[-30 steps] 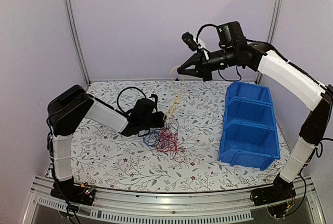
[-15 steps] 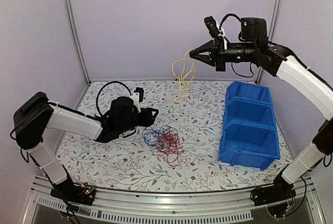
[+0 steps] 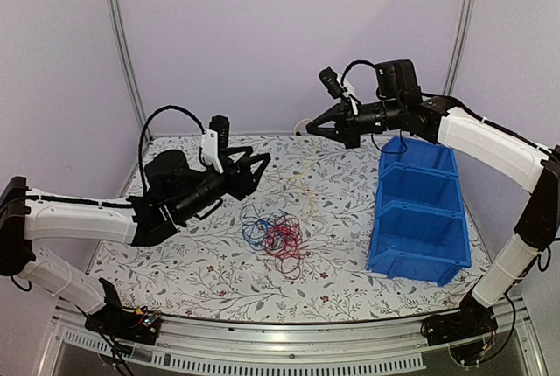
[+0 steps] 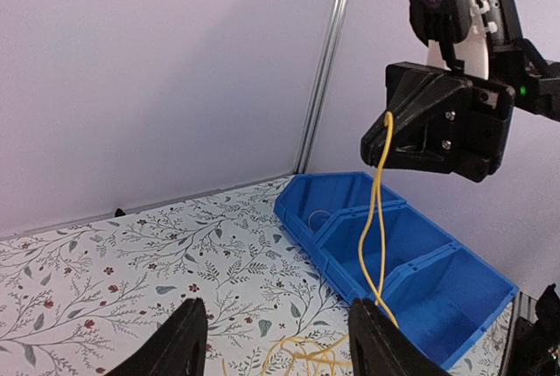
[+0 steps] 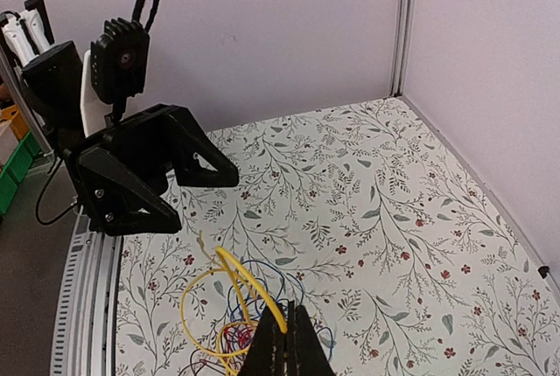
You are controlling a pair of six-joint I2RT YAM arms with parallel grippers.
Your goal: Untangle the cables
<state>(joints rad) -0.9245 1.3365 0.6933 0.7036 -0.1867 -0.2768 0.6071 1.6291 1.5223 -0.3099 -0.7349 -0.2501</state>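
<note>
The cables are a loose clump point(image 3: 278, 236) of red and blue wires lying on the floral table, also low in the right wrist view point(image 5: 229, 343). My right gripper point(image 3: 308, 126) is raised over the back of the table, shut on a yellow cable point(image 4: 376, 210). That cable hangs free in the air above the table point(image 5: 188, 306). My left gripper point(image 3: 251, 169) is open and empty, held above the table left of the clump. It faces the right gripper, and the yellow strand hangs in front of its fingers point(image 4: 372, 341).
A blue three-compartment bin point(image 3: 420, 214) stands at the right of the table and also shows in the left wrist view point(image 4: 398, 254). Aluminium posts point(image 3: 122, 44) and purple walls close in the back. The left arm's black cable loops above its wrist.
The left gripper has let go of the clump, risen off the table and swung up toward the back. The right gripper pulled the yellow cable free, then came back down and left.
</note>
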